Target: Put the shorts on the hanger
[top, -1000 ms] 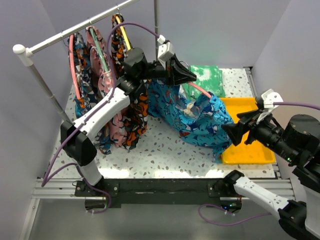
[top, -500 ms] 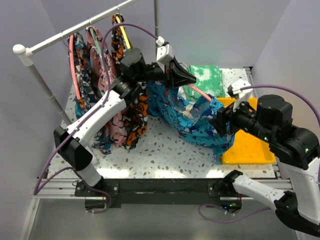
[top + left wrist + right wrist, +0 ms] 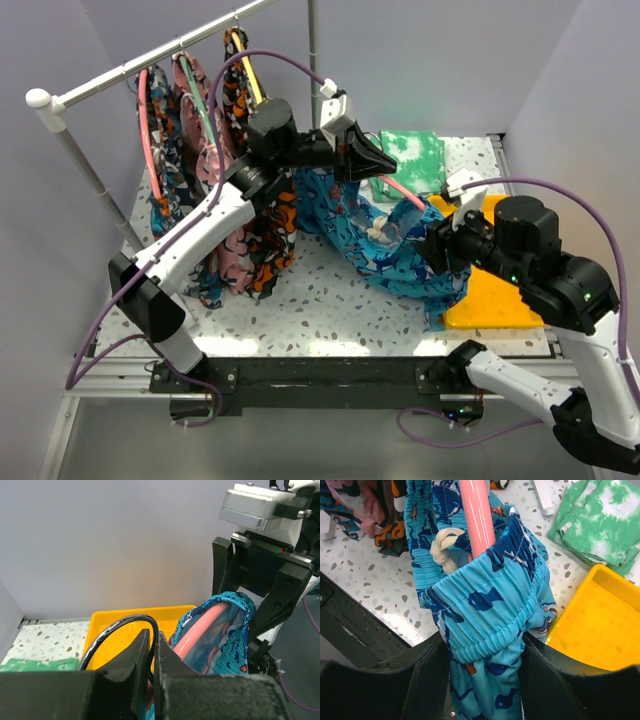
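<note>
Jaws: I see the right gripper closing on the waistband of the shorts. The left gripper is pressed together on the wire hook of the hanger. The hanger's pink arm runs through the waistband. The shorts hang between both grippers over the table, beside the yellow tray.

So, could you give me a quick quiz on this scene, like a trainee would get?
1. True or false: the coral-pink hanger passes through the waistband of the shark-print shorts.
2. What is the right gripper closing on? A) the shorts' waistband B) the yellow tray C) the green tie-dye cloth
3. Fill in: the left gripper holds the hanger by its metal ____.
Key: 1 true; 2 A; 3 hook.
</note>
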